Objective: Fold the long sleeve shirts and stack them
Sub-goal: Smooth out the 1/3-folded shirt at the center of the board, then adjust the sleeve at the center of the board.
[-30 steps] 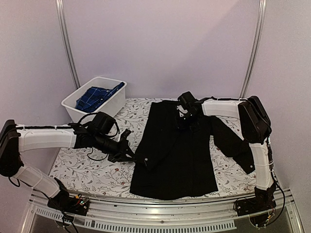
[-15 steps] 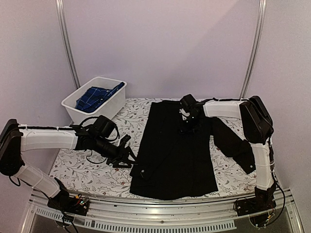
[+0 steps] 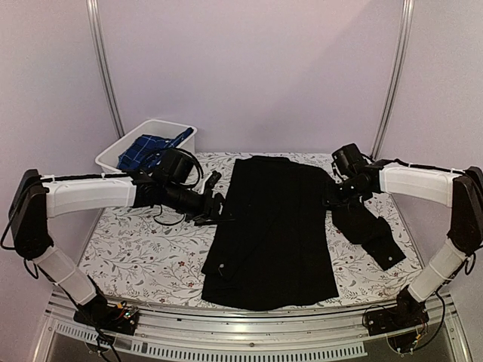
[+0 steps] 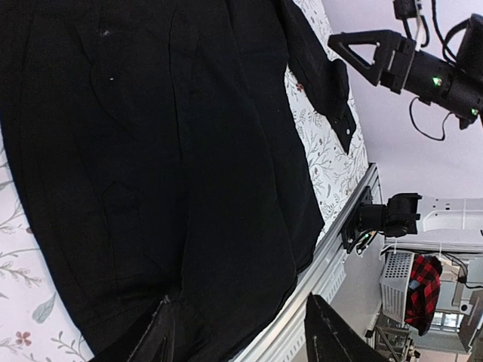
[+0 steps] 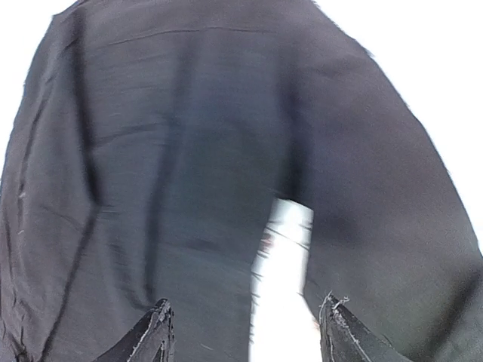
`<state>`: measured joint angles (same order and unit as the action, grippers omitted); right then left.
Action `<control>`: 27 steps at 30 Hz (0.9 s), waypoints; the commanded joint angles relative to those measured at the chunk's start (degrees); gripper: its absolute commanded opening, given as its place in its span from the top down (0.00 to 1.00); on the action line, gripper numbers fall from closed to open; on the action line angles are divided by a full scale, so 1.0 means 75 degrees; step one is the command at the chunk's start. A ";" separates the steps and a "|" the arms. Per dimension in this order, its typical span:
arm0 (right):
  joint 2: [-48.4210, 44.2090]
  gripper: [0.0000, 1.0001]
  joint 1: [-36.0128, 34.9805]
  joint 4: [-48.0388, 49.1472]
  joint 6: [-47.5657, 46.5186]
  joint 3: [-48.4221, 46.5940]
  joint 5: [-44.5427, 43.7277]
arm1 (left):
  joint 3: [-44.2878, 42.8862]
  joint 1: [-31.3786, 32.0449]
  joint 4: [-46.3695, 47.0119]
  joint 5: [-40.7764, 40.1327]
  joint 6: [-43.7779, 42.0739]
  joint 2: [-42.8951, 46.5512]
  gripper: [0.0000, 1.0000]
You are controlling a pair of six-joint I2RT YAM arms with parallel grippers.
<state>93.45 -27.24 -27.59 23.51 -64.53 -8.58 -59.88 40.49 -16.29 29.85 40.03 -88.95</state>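
The left claw (image 3: 213, 207) and right claw (image 3: 332, 198) both stand released, empty, flanking the black shirt (image 3: 272, 234) spread on the counter (image 3: 128, 256).

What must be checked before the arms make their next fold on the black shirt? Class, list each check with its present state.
1. Left tool open, empty: ok.
2. Right tool open, empty: ok.
3. Black shirt flat on table: ok.
4. Sleeve on the right side folded in: not ok, spread outward.
5. Plaid shirt out of white tub: not ok.
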 commanded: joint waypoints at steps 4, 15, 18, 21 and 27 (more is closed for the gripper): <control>-0.2041 0.35 0.1244 0.0006 0.1340 0.2226 -0.0413 | -0.0688 0.0109 0.0685 0.0291 -0.0551 -0.0965 0.41; -0.3162 0.27 0.3191 0.0710 0.2378 0.4101 0.0445 | -0.1262 0.0122 0.1301 0.0800 -0.0540 -0.1572 0.42; -0.2841 0.29 0.3470 0.1326 0.2463 0.4385 0.0758 | -0.1319 0.0122 0.1388 0.0783 -0.0495 -0.1572 0.41; -0.2380 0.37 0.3900 0.2032 0.2463 0.4594 0.1268 | -0.1333 0.0129 0.1422 0.0767 -0.0444 -0.1561 0.42; -0.1736 0.95 0.3815 0.2157 0.2022 0.4075 0.1207 | -0.1266 0.0111 0.1413 0.0653 -0.0365 -0.1513 0.42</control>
<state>78.35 2.11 -14.06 40.91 -31.29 -0.64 -68.73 41.04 -6.92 35.05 36.86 -100.42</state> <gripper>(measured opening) 0.156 0.584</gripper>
